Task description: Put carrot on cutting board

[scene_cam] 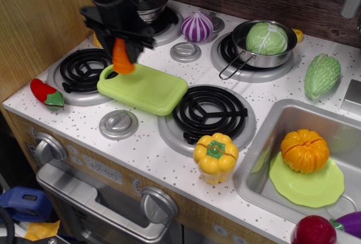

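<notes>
My black gripper (121, 44) is shut on the carrot (122, 58), a small bright orange cone that hangs point-up from the fingers. It is held in the air above the handle end of the cutting board (145, 88). The board is a flat light-green rectangle with a loop handle hole at its left end, lying on the stove top between the two front burners. The carrot's wide end is just above the board; I cannot tell whether it touches.
A red chili pepper (45, 93) lies at the front left. The front left burner (82, 70) and middle burner (209, 110) flank the board. A lidded pot (148, 1), purple onion (197, 27), pan with cabbage (265, 42), yellow pepper (215, 155) and sink (293, 142) stand around.
</notes>
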You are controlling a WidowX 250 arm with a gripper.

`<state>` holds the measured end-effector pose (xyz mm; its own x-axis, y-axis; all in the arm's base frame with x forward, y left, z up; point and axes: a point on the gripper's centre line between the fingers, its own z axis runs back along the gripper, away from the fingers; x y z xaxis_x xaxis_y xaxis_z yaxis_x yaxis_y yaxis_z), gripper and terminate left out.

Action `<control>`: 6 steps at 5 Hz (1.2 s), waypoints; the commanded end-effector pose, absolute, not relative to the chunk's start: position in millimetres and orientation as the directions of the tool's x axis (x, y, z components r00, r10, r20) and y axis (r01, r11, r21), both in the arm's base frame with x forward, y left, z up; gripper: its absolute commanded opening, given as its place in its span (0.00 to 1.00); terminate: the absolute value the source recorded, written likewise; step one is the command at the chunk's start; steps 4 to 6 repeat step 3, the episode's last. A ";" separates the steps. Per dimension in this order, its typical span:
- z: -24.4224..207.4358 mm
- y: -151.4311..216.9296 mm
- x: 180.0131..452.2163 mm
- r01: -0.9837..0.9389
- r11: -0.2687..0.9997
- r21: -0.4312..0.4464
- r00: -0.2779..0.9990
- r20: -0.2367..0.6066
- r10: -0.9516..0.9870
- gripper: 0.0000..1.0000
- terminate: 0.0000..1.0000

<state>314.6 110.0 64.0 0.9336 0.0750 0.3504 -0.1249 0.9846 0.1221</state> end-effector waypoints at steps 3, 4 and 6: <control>65.4 102.3 316.1 -0.108 0.986 0.126 0.875 0.483 0.034 1.00 1.00; 65.4 102.3 316.1 -0.108 0.986 0.126 0.875 0.483 0.034 1.00 1.00; 65.4 102.3 316.1 -0.108 0.986 0.126 0.875 0.483 0.034 1.00 1.00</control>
